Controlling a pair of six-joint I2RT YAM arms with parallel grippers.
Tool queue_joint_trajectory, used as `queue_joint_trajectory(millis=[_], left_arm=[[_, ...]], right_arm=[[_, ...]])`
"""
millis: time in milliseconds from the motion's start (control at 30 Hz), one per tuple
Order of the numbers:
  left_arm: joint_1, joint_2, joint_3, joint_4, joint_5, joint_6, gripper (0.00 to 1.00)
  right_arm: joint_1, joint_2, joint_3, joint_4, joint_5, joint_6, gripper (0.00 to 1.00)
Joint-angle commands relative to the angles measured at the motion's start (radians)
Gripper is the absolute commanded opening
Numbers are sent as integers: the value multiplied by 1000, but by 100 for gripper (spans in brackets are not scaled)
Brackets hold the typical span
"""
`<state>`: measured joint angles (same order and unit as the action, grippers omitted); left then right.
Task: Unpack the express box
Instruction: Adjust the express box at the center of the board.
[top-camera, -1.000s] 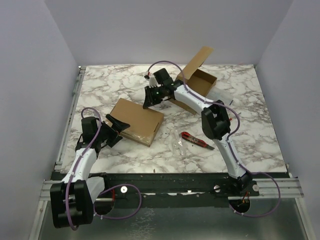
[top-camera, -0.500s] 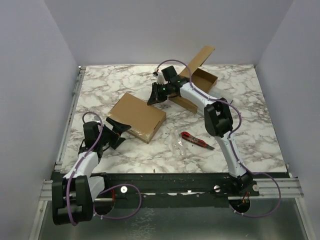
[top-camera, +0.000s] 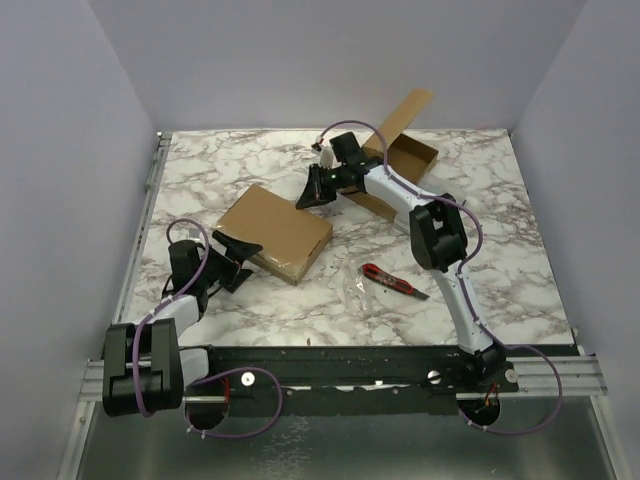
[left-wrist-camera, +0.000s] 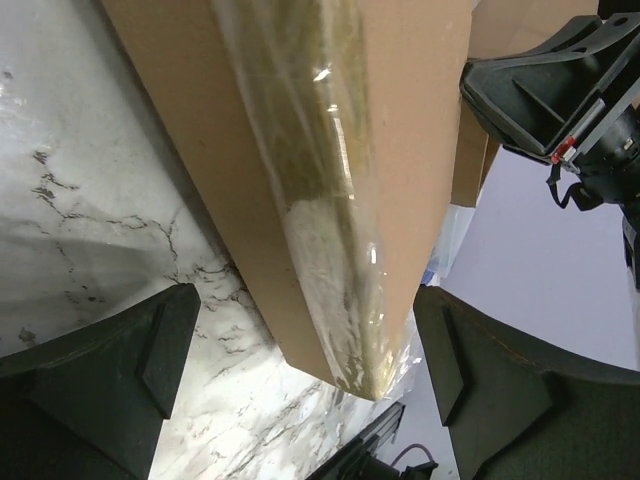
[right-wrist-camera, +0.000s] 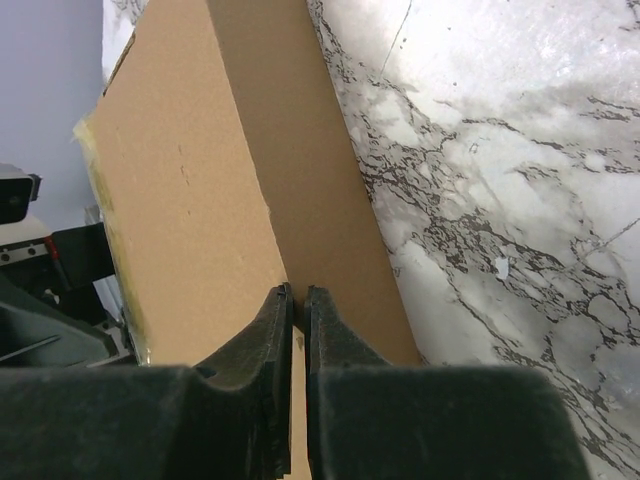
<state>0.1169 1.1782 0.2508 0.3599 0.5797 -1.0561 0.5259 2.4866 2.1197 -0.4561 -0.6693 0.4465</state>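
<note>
While the left end effector (left-wrist-camera: 305, 295) stands open, the box (left-wrist-camera: 400, 150) lies between its fingers (left-wrist-camera: 100, 370).

Top camera looks down from behind the arms; both wrist cameras closely face the flat carton (top-camera: 277, 231).

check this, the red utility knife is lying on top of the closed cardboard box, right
Not quite: the red utility knife lies on the marble table, right of the closed cardboard box, not on it. The top external view shows it.
</note>
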Motion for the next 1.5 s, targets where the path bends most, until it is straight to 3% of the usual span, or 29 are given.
queue_joint_trajectory(millis=[0,433,567,633,767,900,1067,1467], left_arm=[[-3,24,11,46,-5,6,99],[-114,167,113,258,-46,23,99],[-157,107,134,258,-101,-9,90],[-159,35,154,188,-136,-6,85],[-163,-65,272,-69,-170,65,84],[-167,-47,385,-301,-143,137,86],[-166,3,435,-398,-85,205,90],[-266,23,559,-400,-31,241,96]], right_arm=[[-49,115,-50,-85,85,-17,8],[-50,111,-74,-47,37,-3,8],[-46,98,-98,-37,23,3,8],[-35,70,-134,-27,26,-1,10],[-1,-34,-277,38,56,7,20],[21,-177,-451,128,101,41,38],[45,-291,-557,135,186,18,44],[132,-438,-606,135,290,4,49]])
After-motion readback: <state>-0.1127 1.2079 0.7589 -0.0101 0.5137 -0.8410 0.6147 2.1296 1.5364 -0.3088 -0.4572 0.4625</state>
